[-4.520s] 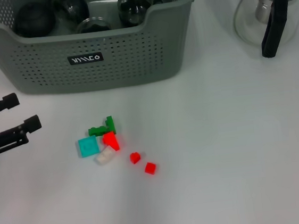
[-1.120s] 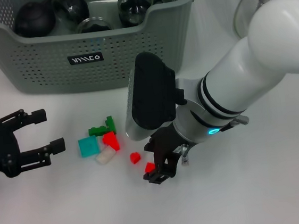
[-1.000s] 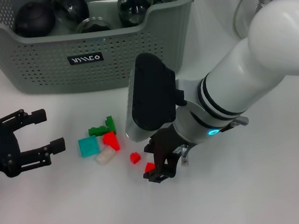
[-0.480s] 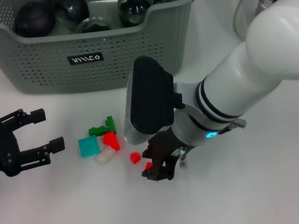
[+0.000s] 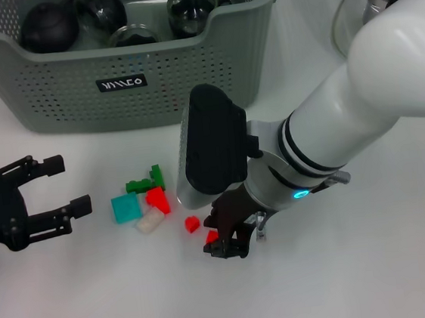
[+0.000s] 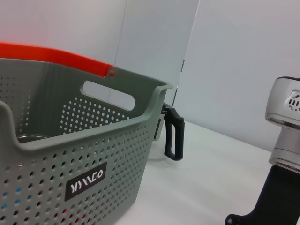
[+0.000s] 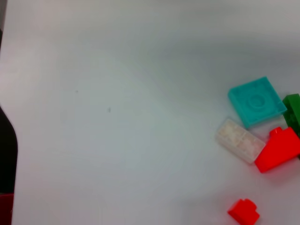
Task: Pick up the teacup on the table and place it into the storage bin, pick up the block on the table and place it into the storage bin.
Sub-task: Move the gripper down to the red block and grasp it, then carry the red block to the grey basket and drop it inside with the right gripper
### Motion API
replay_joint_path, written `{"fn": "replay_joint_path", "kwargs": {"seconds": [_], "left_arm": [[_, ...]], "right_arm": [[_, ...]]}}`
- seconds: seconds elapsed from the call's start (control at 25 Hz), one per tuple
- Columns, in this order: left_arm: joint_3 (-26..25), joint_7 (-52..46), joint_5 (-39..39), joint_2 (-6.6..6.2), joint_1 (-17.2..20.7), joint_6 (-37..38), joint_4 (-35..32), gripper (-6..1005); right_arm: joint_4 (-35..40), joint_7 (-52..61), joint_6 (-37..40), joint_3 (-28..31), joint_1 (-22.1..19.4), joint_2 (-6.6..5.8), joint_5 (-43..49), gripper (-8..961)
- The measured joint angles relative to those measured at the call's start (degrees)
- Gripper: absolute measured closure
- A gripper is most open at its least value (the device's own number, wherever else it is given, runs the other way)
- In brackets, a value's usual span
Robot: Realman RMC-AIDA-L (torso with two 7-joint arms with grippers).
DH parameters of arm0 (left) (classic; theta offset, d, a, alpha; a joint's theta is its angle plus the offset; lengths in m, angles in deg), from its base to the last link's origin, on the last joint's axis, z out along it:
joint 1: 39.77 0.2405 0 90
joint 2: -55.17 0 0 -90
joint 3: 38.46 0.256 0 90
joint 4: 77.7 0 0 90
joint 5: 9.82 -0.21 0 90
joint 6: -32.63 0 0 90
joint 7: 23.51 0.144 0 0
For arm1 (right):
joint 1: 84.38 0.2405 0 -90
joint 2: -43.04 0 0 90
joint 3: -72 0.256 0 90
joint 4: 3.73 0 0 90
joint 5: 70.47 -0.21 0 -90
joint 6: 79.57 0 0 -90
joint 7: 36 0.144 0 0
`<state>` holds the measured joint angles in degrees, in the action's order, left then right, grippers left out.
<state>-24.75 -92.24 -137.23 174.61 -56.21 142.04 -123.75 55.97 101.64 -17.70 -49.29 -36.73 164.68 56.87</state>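
Observation:
The grey-green storage bin (image 5: 151,82) stands at the back left and holds several dark round teacups (image 5: 48,26); no teacup shows on the table. A small red block (image 5: 211,236) lies on the table between the fingers of my right gripper (image 5: 214,236), which is lowered over it and open, its fingers close on either side. My left gripper (image 5: 69,186) hovers open and empty at the left. The left wrist view shows the bin (image 6: 93,145) from the side. In the right wrist view a second small red block (image 7: 243,211) sits apart from the cluster.
Loose blocks lie left of the right gripper: teal (image 5: 125,208), green (image 5: 147,183), red wedge (image 5: 157,200), white (image 5: 149,221), small red (image 5: 192,224). A glass teapot (image 5: 379,12) with a black handle stands at the back right.
The right arm came in over the blocks and settled on the small red block, edging slightly left with its fingers narrowing. The left gripper moved right, then held still.

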Motion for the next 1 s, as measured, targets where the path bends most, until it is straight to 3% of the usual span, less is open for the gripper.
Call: {"fn": "replay_joint_path", "kwargs": {"seconds": [0.24,0.48,0.72,0.84,1.0], "left_arm": [[0.00,0.00,-0.18,0.00,0.00,-0.17,0.09,138],[0.00,0.00,-0.21,0.00,0.10,-0.18,0.09,138],[-0.54,0.00,-0.05,0.00,0.27,0.17,-0.07,138],[-1.30,0.00,-0.24,-0.06,0.30,0.50,-0.16,138],[-2.09,0.00,-0.32,-0.17,0.47,0.95,-0.35,138]], "right_arm": [[-0.39,-0.09,-0.01,-0.15,-0.10,0.01,-0.76,574],[-0.59,-0.10,0.07,-0.17,0.01,-0.03,-0.80,649],[4.14,0.15,1.81,1.29,-1.58,-0.93,-0.60,754],[9.50,0.07,6.58,6.58,-3.48,-1.23,0.46,741],[19.38,-0.09,19.07,19.64,-5.89,-1.28,0.56,724]]}}
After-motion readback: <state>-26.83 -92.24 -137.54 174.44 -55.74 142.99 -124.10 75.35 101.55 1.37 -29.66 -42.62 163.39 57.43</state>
